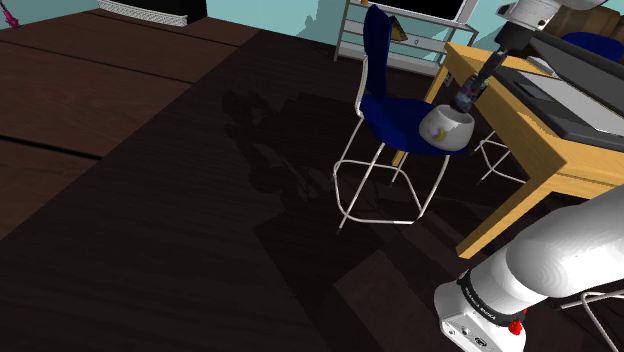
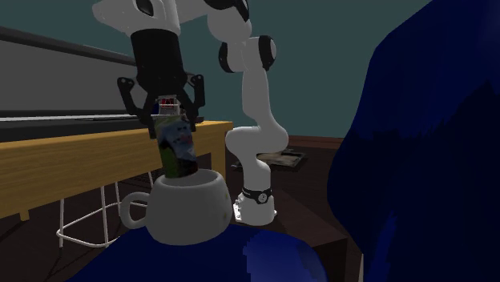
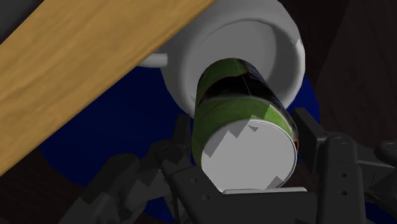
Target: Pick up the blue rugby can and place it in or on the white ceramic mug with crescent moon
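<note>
The claw (image 3: pixel 245 130) is nearest, its black fingers (image 3: pixel 306 130) pinching the can (image 3: pixel 236 89) on either side just below its flat grey lid. The can is dark with a green band, and in the second exterior view its label shows green, white and blue. It leans a little, with its lower end down inside the mug (image 3: pixel 287 44) and most of its length above the rim. The mug is white and round-bodied. A yellow crescent shows on its side in the shoulder view, and its handle points toward the second exterior view's left. It rests upright on the blue seat of a chair (image 1: pixel 378 55) with thin white legs. A wooden tabletop (image 3: pixel 76 70) runs just beside the chair, its edge higher than the mug, and dark flat items lie on it. Beyond lies a dark wood floor (image 1: pixel 180 170), and farthest off is a teal wall (image 1: pixel 290 25).
</note>
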### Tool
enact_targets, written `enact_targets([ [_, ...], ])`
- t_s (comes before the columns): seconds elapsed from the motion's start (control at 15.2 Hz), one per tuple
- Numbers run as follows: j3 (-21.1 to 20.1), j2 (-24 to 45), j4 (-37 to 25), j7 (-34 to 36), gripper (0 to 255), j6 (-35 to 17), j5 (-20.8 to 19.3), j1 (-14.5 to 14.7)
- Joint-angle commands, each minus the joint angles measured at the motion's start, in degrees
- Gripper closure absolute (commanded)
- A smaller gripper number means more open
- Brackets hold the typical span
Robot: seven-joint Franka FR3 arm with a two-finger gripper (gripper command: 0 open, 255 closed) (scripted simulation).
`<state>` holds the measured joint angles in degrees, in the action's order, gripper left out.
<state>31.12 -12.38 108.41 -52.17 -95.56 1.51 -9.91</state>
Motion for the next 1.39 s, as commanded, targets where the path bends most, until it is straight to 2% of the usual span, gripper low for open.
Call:
enact_targets([
  [0.0,0.0,0.2,0.2,0.0,255,0.0,0.0,0.0],
  [0.13,0.0,0.2,0.2,0.0,255,0.0,0.0,0.0],
  [0.2,0.0,0.1,0.3,0.0,0,0.0,-0.1,0.0],
  [0.53,0.0,0.2,0.2,0.0,0,0.0,0.0,0.0],
  [0.79,0.7,2.1,-8.8,-0.7,0,7.5,0.8,0.0],
  [1.32,0.7,2.1,-8.8,-0.7,0,7.5,0.8,0.0],
])
